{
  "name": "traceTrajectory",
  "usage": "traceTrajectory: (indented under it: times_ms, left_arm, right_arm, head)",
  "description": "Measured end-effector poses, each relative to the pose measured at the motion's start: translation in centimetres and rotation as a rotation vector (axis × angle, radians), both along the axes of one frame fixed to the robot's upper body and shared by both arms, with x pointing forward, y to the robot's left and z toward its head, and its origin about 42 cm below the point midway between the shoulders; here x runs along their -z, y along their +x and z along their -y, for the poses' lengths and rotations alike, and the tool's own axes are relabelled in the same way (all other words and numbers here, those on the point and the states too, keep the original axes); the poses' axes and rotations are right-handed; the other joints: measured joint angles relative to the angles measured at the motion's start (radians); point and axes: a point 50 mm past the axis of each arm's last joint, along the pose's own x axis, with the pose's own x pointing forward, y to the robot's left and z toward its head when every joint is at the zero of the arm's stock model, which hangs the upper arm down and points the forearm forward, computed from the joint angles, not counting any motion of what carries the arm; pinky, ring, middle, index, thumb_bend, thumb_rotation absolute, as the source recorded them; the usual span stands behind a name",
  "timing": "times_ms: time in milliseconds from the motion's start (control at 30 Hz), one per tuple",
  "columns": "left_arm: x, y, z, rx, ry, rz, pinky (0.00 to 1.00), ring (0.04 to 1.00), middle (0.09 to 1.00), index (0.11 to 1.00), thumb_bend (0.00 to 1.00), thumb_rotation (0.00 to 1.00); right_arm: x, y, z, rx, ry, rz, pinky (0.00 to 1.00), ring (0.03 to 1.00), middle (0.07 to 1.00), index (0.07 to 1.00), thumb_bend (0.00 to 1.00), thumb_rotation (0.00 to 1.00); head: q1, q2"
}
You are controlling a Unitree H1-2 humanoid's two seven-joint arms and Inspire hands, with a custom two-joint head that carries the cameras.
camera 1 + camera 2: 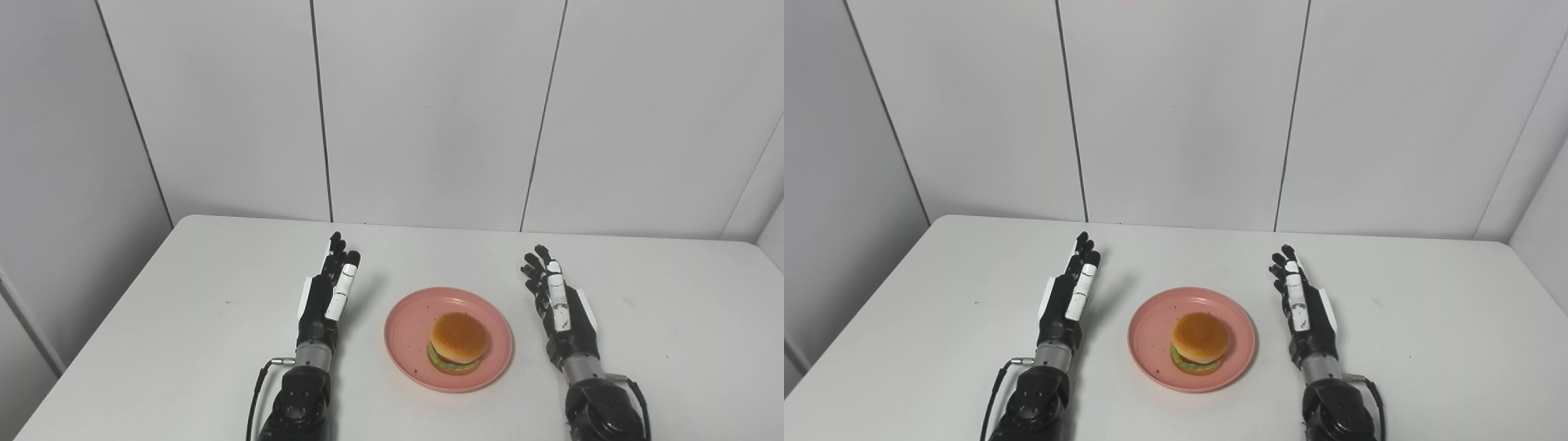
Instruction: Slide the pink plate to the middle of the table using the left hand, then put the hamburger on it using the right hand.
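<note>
My forearms enter at the bottom edge and are cut off there, so nothing behind the wrists can be checked.

My left hand [324,294] lies just left of the pink plate [407,327], fingers straight and apart, holding nothing. My right hand [560,306] lies just right of the plate in the same flat, empty posture. Neither hand touches the plate.

The plate sits near the middle of the table [184,294], towards my edge. The hamburger [458,343] rests on it, off-centre towards the near right rim. Judged from this layout, both task steps appear complete.

Handling assessment:
- Plate: looks rigid, light and smooth. It should slide readily under a fingertip push at the rim; a fast push may shift the hamburger.
- Hamburger: appears to be a light toy. The bun top looks rounded and possibly slippery. Take it across the sides, at the widest part of the bun, with moderate closure.

Not determinable: the far side of the hamburger, the layers below the green one, and the small dark specks on the plate. Beyond the table only plain wall panels [429,110] are visible.
</note>
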Motion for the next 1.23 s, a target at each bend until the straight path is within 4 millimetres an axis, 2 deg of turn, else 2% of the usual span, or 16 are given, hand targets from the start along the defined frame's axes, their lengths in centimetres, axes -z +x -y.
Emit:
traceTrajectory:
  times_ms: [133,300,633,733,1033,1233]
  left_arm:
    - [0.0,0.0,-0.1,0.008,-0.006,-0.005,1.00,1.000,1.000,1.000,0.81,0.86]
    - [0.2,0.0,-0.2,0.031,-0.035,-0.047,1.00,1.000,1.000,1.000,0.87,0.87]
    - [0.3,-0.2,-0.3,0.056,-0.050,-0.078,1.00,1.000,1.000,1.000,0.85,0.86]
    - [0.4,-0.2,-0.3,0.061,-0.048,-0.080,1.00,1.000,1.000,1.000,0.84,0.86]
    - [0.4,-0.2,-0.8,0.062,-0.038,-0.080,1.00,1.000,1.000,1.000,0.86,0.87]
    - [0.4,-0.1,-1.3,0.048,-0.031,-0.075,1.00,1.000,1.000,1.000,0.82,0.88]
  right_arm:
    - [0.0,-0.2,-0.2,0.009,0.003,0.001,0.99,0.956,0.950,0.966,0.91,1.00]
    - [0.0,-0.6,-0.5,0.042,-0.008,0.010,1.00,0.982,0.992,0.979,0.89,1.00]
    - [0.1,-0.8,-0.6,0.068,-0.007,0.010,1.00,0.994,0.998,0.980,0.88,1.00]
    - [0.1,-0.8,-0.7,0.069,-0.005,0.009,1.00,0.994,0.999,0.980,0.88,1.00]
    - [0.1,-0.9,-1.3,0.067,-0.011,0.008,1.00,0.990,0.987,0.970,0.88,1.00]
    - [0.1,-1.1,-1.6,0.063,-0.009,0.011,1.00,0.988,0.992,0.971,0.87,1.00]
  head:
    - [-0.009,0.002]
    - [-0.015,0.002]
    - [-0.023,0.002]
    - [-0.046,0.005]
    - [-0.066,0.012]
    - [-0.086,0.015]
